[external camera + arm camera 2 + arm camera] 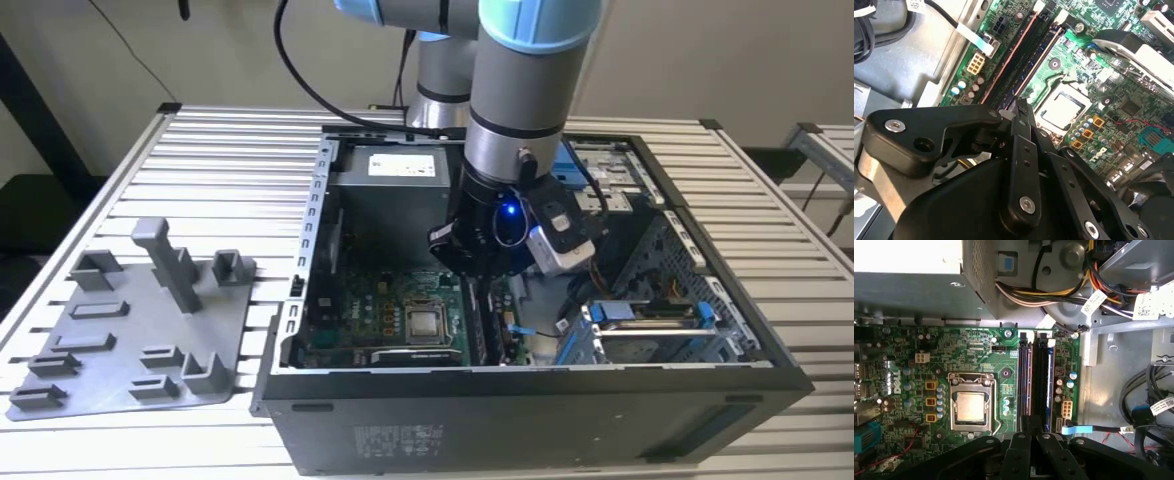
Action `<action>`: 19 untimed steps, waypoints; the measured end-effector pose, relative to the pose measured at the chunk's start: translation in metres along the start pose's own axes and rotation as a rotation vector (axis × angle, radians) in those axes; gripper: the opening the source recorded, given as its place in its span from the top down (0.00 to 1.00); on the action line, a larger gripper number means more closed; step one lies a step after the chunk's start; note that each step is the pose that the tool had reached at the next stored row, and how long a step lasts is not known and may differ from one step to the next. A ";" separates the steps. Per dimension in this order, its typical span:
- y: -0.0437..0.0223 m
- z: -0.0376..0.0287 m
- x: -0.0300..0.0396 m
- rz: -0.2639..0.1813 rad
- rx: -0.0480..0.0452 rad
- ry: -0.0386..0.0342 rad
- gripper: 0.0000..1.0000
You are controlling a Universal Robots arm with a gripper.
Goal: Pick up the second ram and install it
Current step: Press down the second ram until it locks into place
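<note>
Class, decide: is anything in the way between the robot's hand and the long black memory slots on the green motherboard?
Nothing visible. The hand hangs directly over the long black memory slots of the green motherboard; the flat blue cable lies beside them.

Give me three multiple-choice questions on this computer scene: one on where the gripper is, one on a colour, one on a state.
1. Where is the gripper? A on the floor; B inside the computer case, over the motherboard; C beside the case.
2. The motherboard's colour? A red; B white; C green.
3. The case is: A open; B closed; C upside down.
Answers: 1 B, the arm reaches into the case; 2 C, green board in both wrist views; 3 A, its inside is exposed.
</note>
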State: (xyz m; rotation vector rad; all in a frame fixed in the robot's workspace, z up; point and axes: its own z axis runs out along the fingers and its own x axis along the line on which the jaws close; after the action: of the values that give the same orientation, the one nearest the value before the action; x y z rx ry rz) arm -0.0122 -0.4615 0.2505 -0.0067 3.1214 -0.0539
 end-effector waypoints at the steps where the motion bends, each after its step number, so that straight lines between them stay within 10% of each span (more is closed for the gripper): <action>1: 0.0000 0.0000 0.0000 0.000 0.0005 0.0000 0.89; 6: 0.0000 0.0001 0.0000 -0.021 0.0004 -0.0008 0.89; 19: 0.0000 0.0015 0.0001 -0.256 -0.0049 -0.0188 0.89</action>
State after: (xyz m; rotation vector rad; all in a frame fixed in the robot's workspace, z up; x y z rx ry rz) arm -0.0122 -0.4615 0.2490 -0.4044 3.0809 -0.0494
